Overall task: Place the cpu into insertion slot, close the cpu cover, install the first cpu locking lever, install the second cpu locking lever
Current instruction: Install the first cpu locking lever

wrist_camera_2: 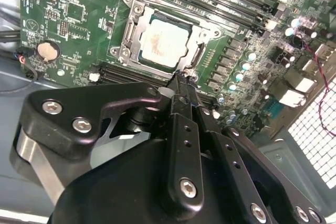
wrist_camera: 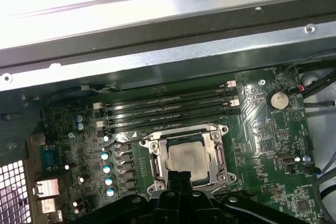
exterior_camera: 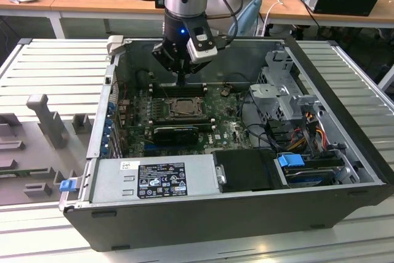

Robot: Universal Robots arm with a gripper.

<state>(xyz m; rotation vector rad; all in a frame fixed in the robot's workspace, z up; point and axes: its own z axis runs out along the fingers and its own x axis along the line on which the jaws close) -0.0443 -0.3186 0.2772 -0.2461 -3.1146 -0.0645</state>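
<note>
Fingers [wrist_camera_2: 182, 103] pressed together with nothing between them, tips in the air above the cpu cover [wrist_camera_2: 131, 30], cover lying flat around the seated cpu [wrist_camera_2: 164, 44], memory slots [wrist_camera: 168, 109] just beside.

No words or numbers can be read anywhere. In the exterior view the grey metal power supply box [exterior_camera: 197, 173] carries a black rectangular label [exterior_camera: 161, 181] with white print and a small white sticker [exterior_camera: 129, 165], both too small to read. The green circuit board [wrist_camera_2: 68, 35] in the second wrist view has tiny white markings, also not legible.
</note>
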